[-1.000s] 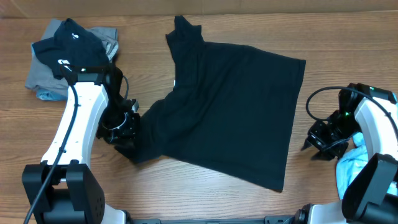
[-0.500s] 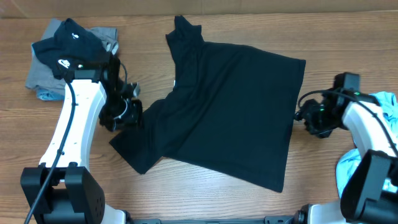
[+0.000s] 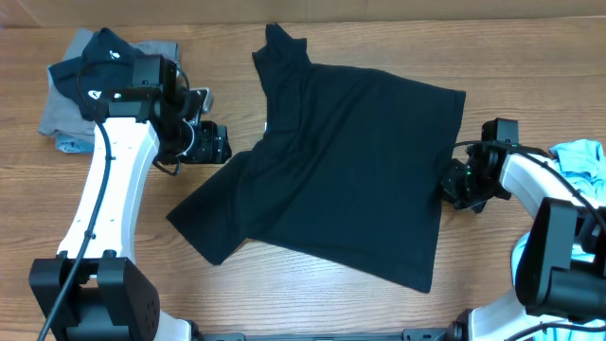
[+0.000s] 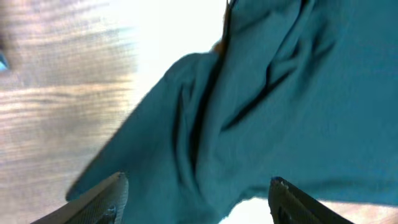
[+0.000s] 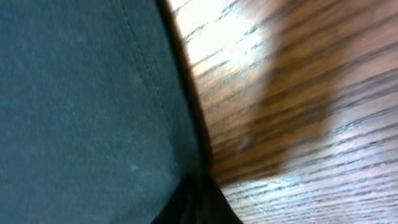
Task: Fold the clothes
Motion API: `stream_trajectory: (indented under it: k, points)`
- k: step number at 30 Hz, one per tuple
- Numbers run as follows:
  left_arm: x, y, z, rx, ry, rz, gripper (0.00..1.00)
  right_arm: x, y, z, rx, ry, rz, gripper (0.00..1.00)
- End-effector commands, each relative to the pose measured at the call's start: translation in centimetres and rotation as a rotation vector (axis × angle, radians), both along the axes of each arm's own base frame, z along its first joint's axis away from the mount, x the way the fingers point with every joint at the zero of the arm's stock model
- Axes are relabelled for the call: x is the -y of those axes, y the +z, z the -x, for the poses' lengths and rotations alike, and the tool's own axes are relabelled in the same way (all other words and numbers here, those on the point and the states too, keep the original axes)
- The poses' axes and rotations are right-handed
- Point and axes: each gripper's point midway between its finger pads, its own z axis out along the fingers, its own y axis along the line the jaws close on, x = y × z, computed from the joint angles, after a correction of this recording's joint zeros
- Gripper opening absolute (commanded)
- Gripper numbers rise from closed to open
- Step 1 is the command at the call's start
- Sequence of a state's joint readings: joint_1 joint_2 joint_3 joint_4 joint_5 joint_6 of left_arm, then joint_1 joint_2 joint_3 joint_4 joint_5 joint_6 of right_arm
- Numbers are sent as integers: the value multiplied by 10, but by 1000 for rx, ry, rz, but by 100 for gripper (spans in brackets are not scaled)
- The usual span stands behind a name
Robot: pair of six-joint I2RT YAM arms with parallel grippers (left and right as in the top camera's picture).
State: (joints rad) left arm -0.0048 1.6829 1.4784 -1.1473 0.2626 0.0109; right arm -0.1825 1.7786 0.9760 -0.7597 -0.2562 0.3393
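Overhead, the black T-shirt lay skewed across the middle of the wooden surface, one sleeve toward the far edge and one toward the left edge, probably spread for a first fold. The left hand hovered just beside the left sleeve, fingers spread and holding nothing. The right hand sat at the shirt's right hem, pressed together. Whether cloth was caught there could not be told, though a pinch would suit lifting that side over. A heap of other garments occupied the far left corner, and pale blue cloth lay at the right edge. Little of the room showed.
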Motion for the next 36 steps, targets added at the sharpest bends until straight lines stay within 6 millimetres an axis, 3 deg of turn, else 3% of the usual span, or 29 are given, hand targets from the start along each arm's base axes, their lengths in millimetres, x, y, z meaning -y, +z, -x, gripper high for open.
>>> stream_trajectory:
  k: [1,5,10,12,15,17,22,28,32,36]
  points:
    - [3,18,-8,67,-13,23,75,21,-1,12,-75,-30,115,4]
    - [3,18,-12,83,-14,22,76,86,37,30,-179,-297,369,4]
    - [4,11,-20,88,-16,23,76,109,69,29,-154,-406,361,5]
    - [9,3,-23,74,-29,24,76,109,72,32,-164,-402,359,11]
    - [23,-13,-28,51,-68,24,76,108,72,36,-180,-399,355,29]
    - [38,-30,-32,29,-113,22,77,107,72,37,-186,-398,351,34]
    - [91,-68,-48,45,-272,92,78,104,72,39,-196,-377,340,35]
    - [139,-88,-90,189,-301,154,73,85,71,23,-120,-249,220,35]
    - [155,-100,-113,273,-301,161,65,74,72,14,-71,-183,156,35]
    - [155,-113,-131,308,-238,152,59,70,73,12,-58,-157,136,35]
